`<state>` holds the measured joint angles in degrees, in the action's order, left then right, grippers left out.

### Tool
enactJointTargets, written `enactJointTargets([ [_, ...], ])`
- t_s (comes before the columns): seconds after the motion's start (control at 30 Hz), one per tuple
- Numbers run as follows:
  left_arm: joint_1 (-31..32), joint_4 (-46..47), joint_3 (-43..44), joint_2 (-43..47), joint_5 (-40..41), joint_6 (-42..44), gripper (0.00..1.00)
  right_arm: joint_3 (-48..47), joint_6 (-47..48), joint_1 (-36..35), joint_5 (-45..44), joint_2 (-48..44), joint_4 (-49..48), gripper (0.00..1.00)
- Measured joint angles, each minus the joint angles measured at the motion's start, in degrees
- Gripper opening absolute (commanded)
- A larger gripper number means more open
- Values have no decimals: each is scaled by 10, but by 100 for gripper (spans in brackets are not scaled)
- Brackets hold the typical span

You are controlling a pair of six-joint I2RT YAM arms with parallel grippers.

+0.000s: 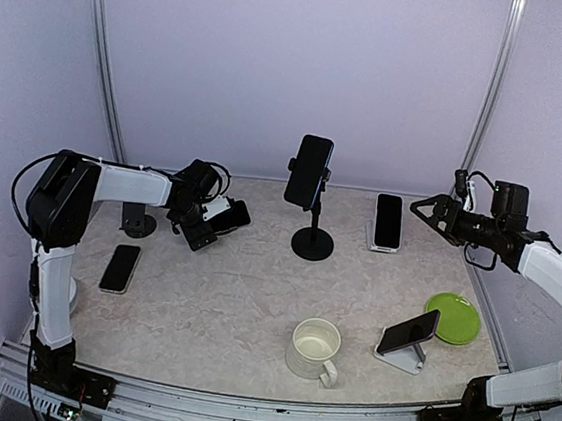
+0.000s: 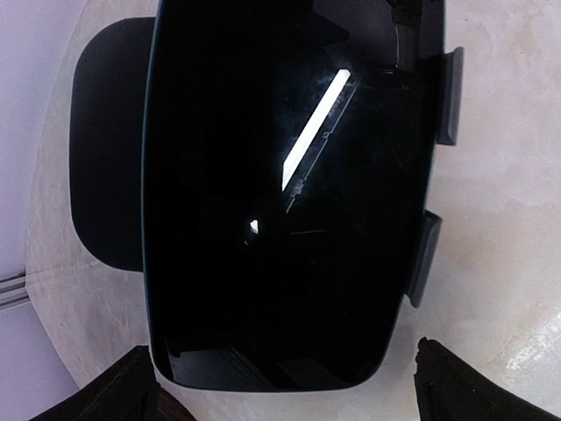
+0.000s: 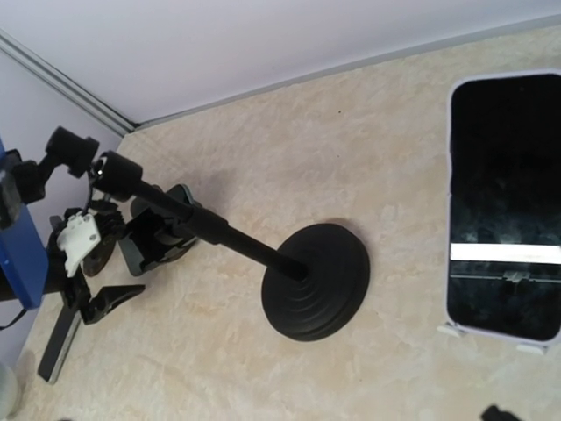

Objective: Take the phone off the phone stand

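Left gripper (image 2: 302,390) hangs fully open over the glossy black phone (image 2: 280,193), resting on its black round-cornered stand (image 2: 96,149) at back left. It should close squarely on the long edges, clear of the grey stand tabs (image 2: 447,83). Right gripper (image 1: 429,214) open, empty.

Bright, soft, even light from overhead, with a lavender cast off the walls (image 1: 296,71). Shadows on the counter (image 1: 252,298) are faint and short, tucked close under things. Top view is sharp throughout. Left wrist view: the phone (image 2: 280,193) fills the frame near-black, with one white glare streak and a small bright dot; its edges are soft. Right wrist view: centre crisp, a white reflected bar crosses the pale-cased phone (image 3: 506,202), and parts at the left edge are slightly blurred.
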<state>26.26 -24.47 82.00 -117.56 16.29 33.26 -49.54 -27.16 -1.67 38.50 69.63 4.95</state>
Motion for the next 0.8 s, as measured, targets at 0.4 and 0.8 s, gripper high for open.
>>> enactJointTargets([
  [0.4, -30, 11, 38, -35, -24, 9, 99, 0, 1, 0, -1, 0, 6, 100],
  [0.8, -38, 16, 46, -42, -84, 41, 95, 0, 1, 0, -2, 5, 10, 100],
])
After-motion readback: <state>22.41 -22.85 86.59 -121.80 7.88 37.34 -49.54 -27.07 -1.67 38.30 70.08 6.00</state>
